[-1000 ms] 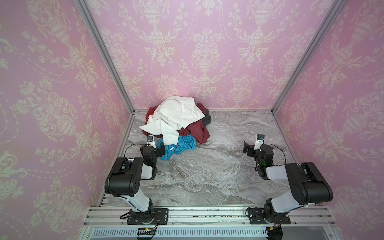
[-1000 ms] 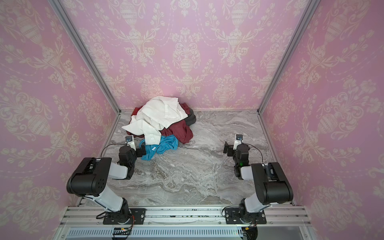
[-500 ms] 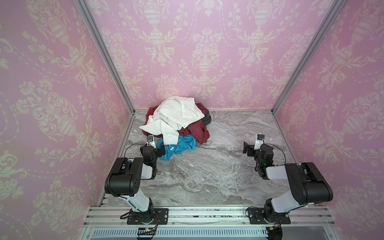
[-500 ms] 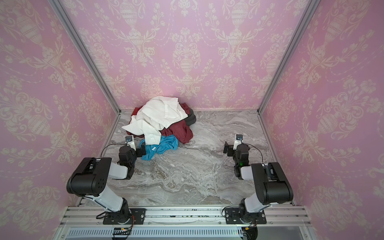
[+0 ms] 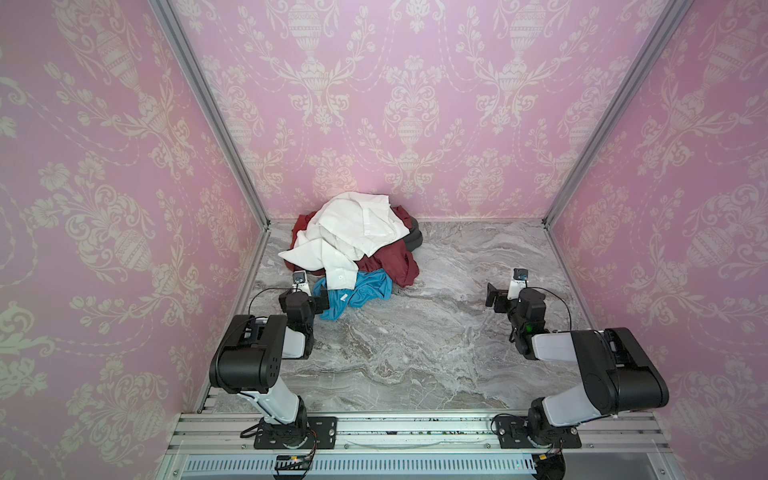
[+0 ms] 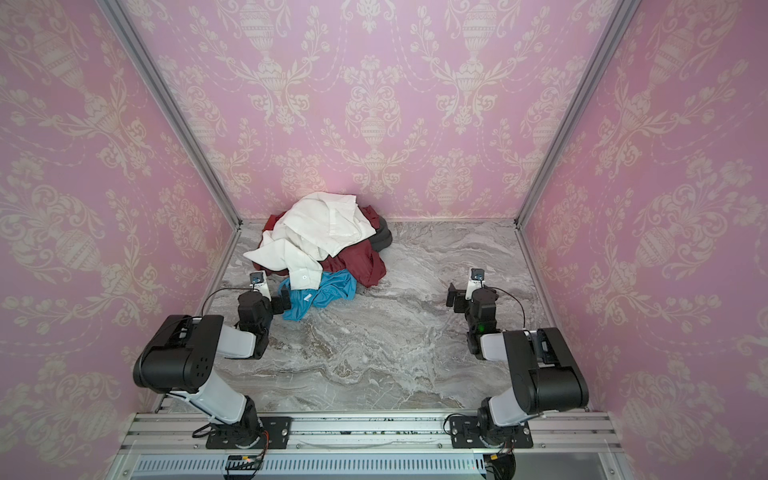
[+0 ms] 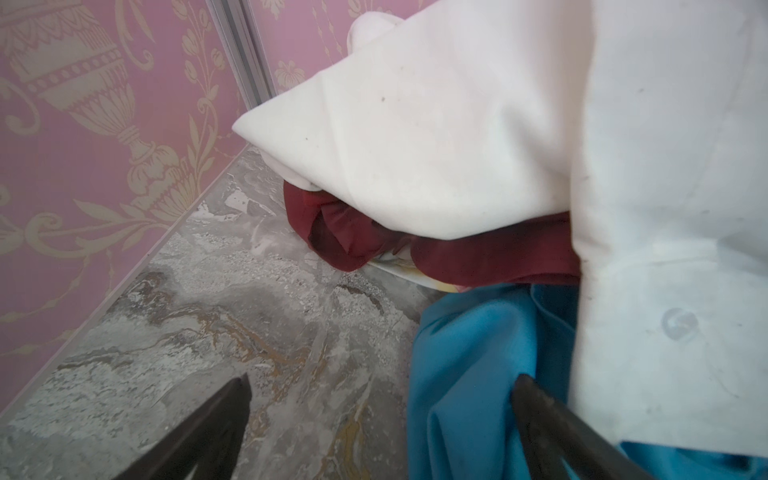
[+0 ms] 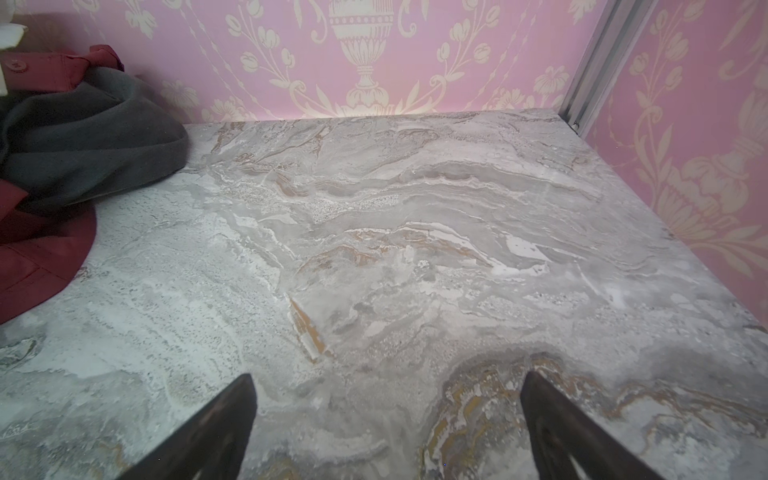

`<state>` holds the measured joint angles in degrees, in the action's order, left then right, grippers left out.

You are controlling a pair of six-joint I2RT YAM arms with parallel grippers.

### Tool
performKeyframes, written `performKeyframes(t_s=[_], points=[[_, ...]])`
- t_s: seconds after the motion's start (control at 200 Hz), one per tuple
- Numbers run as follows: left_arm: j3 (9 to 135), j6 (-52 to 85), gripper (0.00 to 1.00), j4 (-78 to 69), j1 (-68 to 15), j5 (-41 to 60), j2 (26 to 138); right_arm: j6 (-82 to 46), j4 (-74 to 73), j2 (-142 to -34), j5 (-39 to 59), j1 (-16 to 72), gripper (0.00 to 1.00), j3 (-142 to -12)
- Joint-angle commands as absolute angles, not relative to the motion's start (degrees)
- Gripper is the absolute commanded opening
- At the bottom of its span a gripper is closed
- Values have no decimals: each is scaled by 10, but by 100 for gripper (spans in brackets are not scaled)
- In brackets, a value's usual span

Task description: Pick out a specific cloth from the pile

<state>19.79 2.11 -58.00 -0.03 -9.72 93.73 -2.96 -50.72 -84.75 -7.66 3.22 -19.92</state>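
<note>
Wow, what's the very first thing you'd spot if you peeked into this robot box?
The pink wallpaper with cream urn patterns covers every wall. Against the back wall, toward the left, sits a heap of clothes topped by a white shirt. A bright turquoise cloth pokes out at the heap's front edge, right beside the open left end effector.

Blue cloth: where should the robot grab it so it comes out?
Probably the loose front fold of the blue cloth, near its white tag, coming from the left side where the open left gripper is. That part lies bare on the table; the back is tucked under the white shirt.
</note>
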Motion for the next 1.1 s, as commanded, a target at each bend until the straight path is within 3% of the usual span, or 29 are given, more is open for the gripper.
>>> performKeyframes(t_s=[0.0,0.21,0.555,0.785,1.096], points=[[213,1,99,-540,-12,-134,902,-11,-471,-807,-120,47,100,-213],[271,-8,99,-382,-24,-156,831,8,-368,-753,-186,85,100,-257],[351,107,99,-175,-34,-175,709,-71,-234,-683,-169,152,100,-359],[411,193,97,-4,-37,-138,633,-71,-212,-713,-183,276,99,-423],[510,232,96,239,-37,24,630,-73,-172,-853,-204,440,98,-524]])
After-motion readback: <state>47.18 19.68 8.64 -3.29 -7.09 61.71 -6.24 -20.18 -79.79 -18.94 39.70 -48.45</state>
